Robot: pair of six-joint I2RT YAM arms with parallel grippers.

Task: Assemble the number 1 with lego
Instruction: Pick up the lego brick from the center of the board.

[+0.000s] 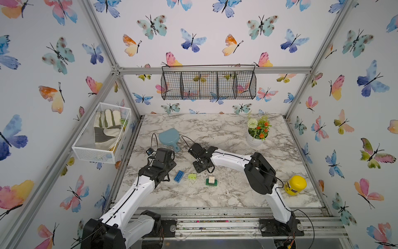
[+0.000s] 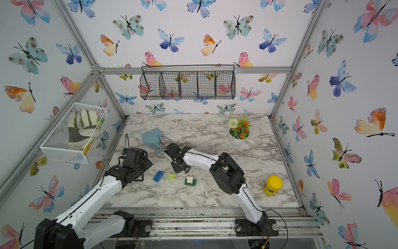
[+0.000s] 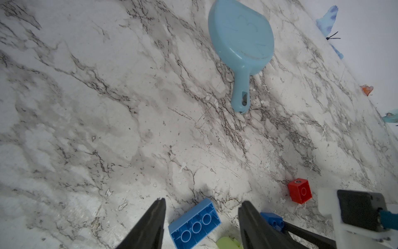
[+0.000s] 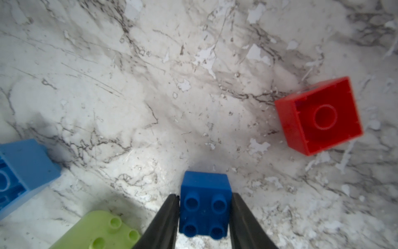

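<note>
Gripping dark blue brick [image 4: 204, 186], lower centre of right wrist view, in narrow right gripper [image 4: 204, 199]. Left gripper [image 3: 202, 202] half-wide, empty, beside light blue brick [image 3: 195, 224]. Judged step: pick-up. Next: lift, press onto white-green stack [image 1: 211, 181].

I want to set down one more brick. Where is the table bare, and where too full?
Free: the far strip between pale blue scoop and flower pot; the right side between flower pot and yellow jar; the near table edge. Crowded: the middle, where oblong blue brick, lime brick and green-white stack lie by the right gripper and its dark blue brick.
</note>
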